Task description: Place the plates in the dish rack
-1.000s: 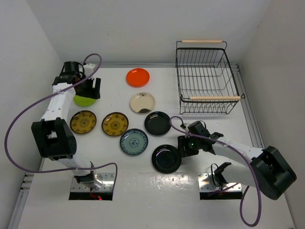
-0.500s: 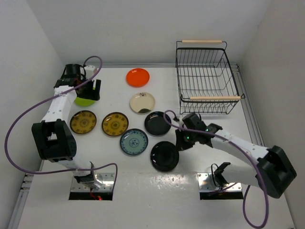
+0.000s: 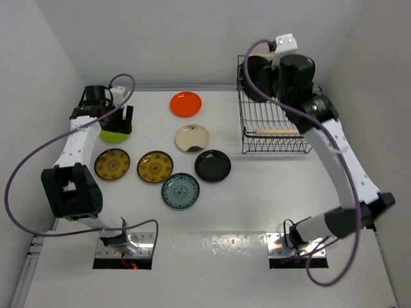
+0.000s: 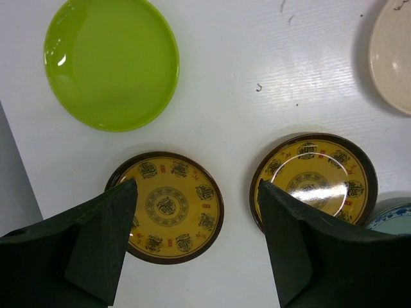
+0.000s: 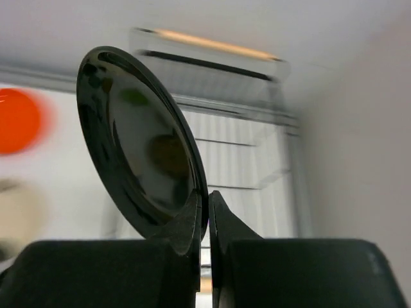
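Note:
My right gripper (image 3: 273, 76) is shut on the rim of a glossy black plate (image 3: 257, 78) and holds it on edge, high over the left end of the black wire dish rack (image 3: 279, 115). The right wrist view shows the plate (image 5: 138, 147) pinched upright in the gripper (image 5: 208, 196), with the rack (image 5: 244, 154) blurred behind. My left gripper (image 3: 119, 119) is open and empty above the lime green plate (image 3: 114, 135). On the table lie orange-red (image 3: 185, 103), cream (image 3: 191, 138), two yellow-brown (image 3: 112, 163) (image 3: 155, 167), blue-grey (image 3: 180, 191) and a second black plate (image 3: 212, 165).
The left wrist view shows the open gripper (image 4: 197, 186) above the two yellow-brown plates (image 4: 168, 205) (image 4: 314, 176), with the lime plate (image 4: 110, 61) beyond. White walls close in the table on three sides. The rack has wooden rod handles (image 3: 280, 133).
My right arm has lifted the black plate off the table's near middle and swung it up and back over the rack. The left arm has hardly moved.

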Controlling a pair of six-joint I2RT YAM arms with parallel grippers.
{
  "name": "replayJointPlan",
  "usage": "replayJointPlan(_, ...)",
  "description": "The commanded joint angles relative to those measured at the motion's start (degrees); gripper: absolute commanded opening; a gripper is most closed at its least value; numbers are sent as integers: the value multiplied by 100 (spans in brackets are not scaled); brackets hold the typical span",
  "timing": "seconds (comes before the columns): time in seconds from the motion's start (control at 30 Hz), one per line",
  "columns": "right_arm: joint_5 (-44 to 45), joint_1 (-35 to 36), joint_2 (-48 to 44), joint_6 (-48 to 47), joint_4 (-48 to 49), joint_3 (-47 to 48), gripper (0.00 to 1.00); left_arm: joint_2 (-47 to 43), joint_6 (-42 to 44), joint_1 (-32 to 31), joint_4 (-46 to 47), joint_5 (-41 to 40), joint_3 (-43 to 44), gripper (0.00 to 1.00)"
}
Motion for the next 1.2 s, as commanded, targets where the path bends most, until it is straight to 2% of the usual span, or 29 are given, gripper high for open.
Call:
replayJointPlan(0.0, 1938, -950, 1101, -1290, 92, 600, 0, -240, -22, 116, 128, -86, 201, 81)
replayJointPlan(0.1, 2423, -1488, 1805, -1869, 284, 850, 0, -169, -22, 177, 128, -86, 201, 81)
replayJointPlan(0.2, 2530, -1823, 2159, -2423, 1073, 481, 0, -117, -22, 283, 128, -86, 201, 81)
replayJointPlan(0.33, 2495, -2210, 2335, -2426, 1454, 7, 0, -56, 31, 335, 128, -86, 201, 81)
replayJointPlan(0.5, 1959, -2509, 2519, -2469, 1647, -582, 0, 59, 31, 450, 128, -86, 148, 81)
replayJointPlan(0.87, 1502, -2510, 3029, -1556, 1006, -741, 0, 226, 83, 502, 128, -139, 148, 81)
replayJointPlan(1.17, 1923, -2510, 3258, -1968, 1331, -1066, 0, 279, 83, 502, 128, -245, 201, 81)
